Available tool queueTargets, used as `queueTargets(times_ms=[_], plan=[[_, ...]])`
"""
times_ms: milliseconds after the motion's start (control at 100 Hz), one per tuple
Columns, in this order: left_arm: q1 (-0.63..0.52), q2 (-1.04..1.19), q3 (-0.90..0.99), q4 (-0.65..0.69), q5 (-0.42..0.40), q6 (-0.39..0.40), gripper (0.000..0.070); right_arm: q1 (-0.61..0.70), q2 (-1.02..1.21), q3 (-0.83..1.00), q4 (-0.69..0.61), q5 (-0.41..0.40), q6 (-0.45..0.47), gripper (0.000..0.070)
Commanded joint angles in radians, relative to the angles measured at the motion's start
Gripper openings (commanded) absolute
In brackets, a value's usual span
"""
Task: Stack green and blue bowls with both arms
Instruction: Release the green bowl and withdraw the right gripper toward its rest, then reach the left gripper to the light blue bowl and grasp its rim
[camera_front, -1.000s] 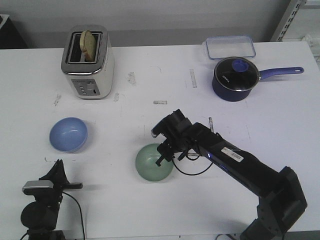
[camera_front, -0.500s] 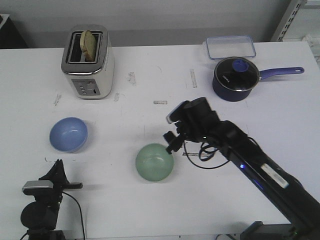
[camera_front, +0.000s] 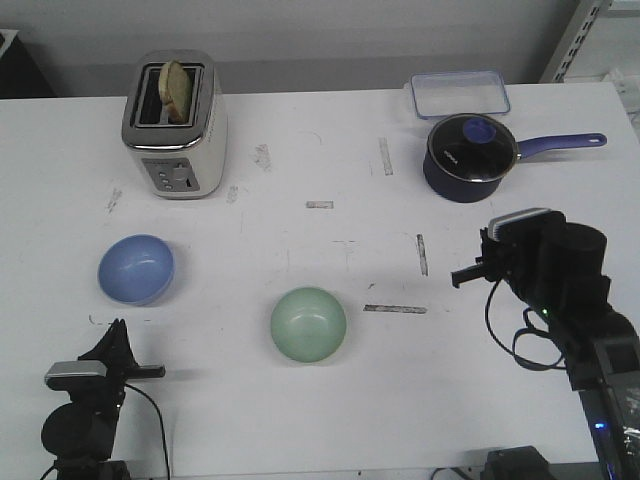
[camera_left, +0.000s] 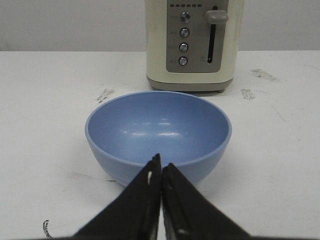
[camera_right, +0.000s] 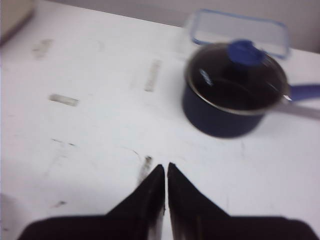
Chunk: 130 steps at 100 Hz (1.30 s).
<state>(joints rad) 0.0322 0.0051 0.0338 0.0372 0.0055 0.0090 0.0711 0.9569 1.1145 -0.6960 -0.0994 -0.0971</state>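
The pale green bowl (camera_front: 308, 323) sits upright on the white table, front centre. The light blue bowl (camera_front: 136, 268) sits upright at the left; in the left wrist view it (camera_left: 158, 132) lies just beyond the fingertips. My left gripper (camera_front: 117, 328) is low at the front left, shut and empty (camera_left: 161, 167), a short way in front of the blue bowl. My right gripper (camera_front: 466, 272) is at the right, well away from the green bowl, shut and empty (camera_right: 166, 168) above bare table.
A cream toaster (camera_front: 176, 125) with a slice of bread stands back left, behind the blue bowl (camera_left: 192, 42). A dark navy saucepan (camera_front: 472, 156) with a blue handle and a clear lidded box (camera_front: 458, 93) are back right, and the saucepan (camera_right: 232, 95) lies ahead of the right gripper.
My right arm has drawn back from the green bowl's rim to the right side of the table. The green bowl stays in place. The left arm has not moved.
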Motion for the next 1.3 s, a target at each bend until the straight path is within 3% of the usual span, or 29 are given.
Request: queueTargets(times_ms=[0,100,360,460,560,690,890,1020,1200,1290], plan=[[0.0,-0.002,-0.02,0.008,0.002,-0.002,0.0003,-0.011,-0.043,-0.077,0.043,0.003,0.028,0.0],[0.0,-0.002,-0.02,0.006,0.002,-0.002,0.0003,-0.019,-0.129,-0.211,0.121,0.013,0.036,0.0],[0.0,-0.001,-0.02,-0.036,0.002,-0.004,0.0002,-0.018,-0.28,-0.432,0.228,0.174,0.073,0.0],[0.0,-0.001,-0.02,-0.025,0.002,-0.062,0.0002,-0.018,-0.306,-0.455,0.239,0.221,0.075,0.0],[0.0,-0.002,-0.015,0.04,0.002,-0.143,0.0001,-0.018,-0.311,-0.459,0.264,0.222,0.074,0.0],[0.0,0.001,0.033,0.175,-0.001,-0.157,0.0002,-0.018,-0.308,-0.459,0.313,0.217,0.075,0.0],[0.0,0.126,0.307,0.099,-0.011,-0.111,0.0002,-0.018,-0.308,-0.459,0.36,0.197,0.074,0.0],[0.0,0.341,0.576,-0.02,-0.026,-0.026,0.0002,-0.018,-0.307,-0.459,0.359,0.197,0.074,0.0],[0.001,0.649,0.873,-0.164,-0.033,-0.014,0.0003,-0.018,-0.307,-0.459,0.359,0.197,0.074,0.0],[0.006,0.786,0.985,-0.246,-0.033,0.033,0.0003,-0.018,-0.307,-0.459,0.36,0.197,0.074,0.0]])
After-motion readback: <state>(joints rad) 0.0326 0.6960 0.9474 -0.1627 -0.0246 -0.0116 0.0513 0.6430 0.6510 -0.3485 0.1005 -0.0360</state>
